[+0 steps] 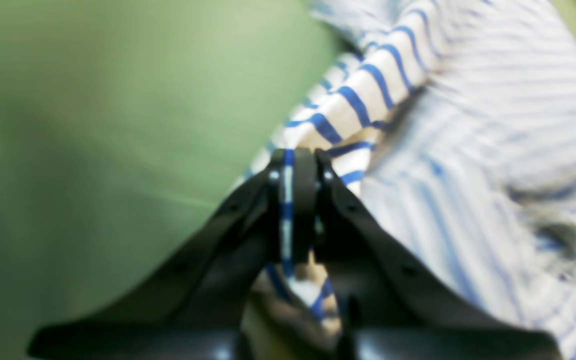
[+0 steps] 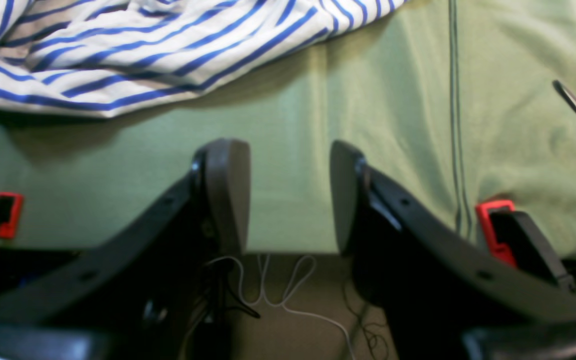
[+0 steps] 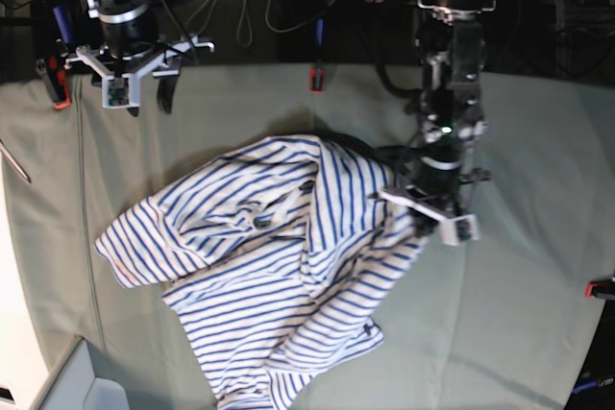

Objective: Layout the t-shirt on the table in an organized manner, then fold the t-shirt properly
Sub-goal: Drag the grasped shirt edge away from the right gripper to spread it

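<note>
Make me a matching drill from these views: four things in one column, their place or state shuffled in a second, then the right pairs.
Things
1. left pincer
2. right pincer
3. t-shirt
4. red clamp

States or places
A. crumpled in a heap, not laid flat
B. open, nothing between its fingers
C. fixed on the table edge
D. shut on striped cloth

Pairs: 1-D, 2-B, 3-A, 4-C
</note>
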Robot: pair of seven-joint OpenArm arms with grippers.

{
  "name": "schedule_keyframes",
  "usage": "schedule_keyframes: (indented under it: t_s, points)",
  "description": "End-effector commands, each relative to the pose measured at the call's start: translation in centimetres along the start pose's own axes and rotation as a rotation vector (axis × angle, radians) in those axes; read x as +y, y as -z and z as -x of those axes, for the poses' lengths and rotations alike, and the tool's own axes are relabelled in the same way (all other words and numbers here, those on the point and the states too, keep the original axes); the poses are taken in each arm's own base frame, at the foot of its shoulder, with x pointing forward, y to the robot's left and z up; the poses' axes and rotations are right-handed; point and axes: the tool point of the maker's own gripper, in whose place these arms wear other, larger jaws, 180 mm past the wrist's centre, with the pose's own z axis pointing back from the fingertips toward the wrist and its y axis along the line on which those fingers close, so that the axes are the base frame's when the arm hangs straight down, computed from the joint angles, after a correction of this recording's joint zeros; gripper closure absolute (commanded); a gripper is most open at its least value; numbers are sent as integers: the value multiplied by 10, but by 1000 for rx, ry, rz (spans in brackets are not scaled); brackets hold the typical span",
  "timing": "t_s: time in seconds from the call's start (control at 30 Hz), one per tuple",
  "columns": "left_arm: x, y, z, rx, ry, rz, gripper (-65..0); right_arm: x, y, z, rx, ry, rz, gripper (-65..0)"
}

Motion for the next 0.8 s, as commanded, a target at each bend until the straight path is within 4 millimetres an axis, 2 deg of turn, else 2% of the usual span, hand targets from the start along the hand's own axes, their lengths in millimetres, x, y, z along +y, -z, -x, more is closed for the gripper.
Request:
schedule_keyframes:
  t_s: [0.0,0.1,0.23,0.43,0.53,0.67,0.77]
  points:
    - [14,-5,-23,-74,-16,-33,-1,0,-2,-9,-35,-7,-3,-273]
    - [60,-21,-44,-138,-49,-143,-1,0,0,-10,-39,-7,-4,-273]
    - [113,-38,-60,-188,-73,-271,-1,2,4,-18,-61,-3,-8,-273]
    - [193,-67,-61,-209,-110,-463,-1,2,5,-20,-67,-3,-9,-273]
    - [213,-74,-50,-188,-131,-514,-1,3,5,-20,-67,-2,-11,-273]
    - [221,-75,-22,-122,-141,-532,-2,5,9,-27,-85,-1,-15,-273]
    - [223,-75,-11,-93,-148,-537,-6,15,10,-29,-89,-9,-45,-277]
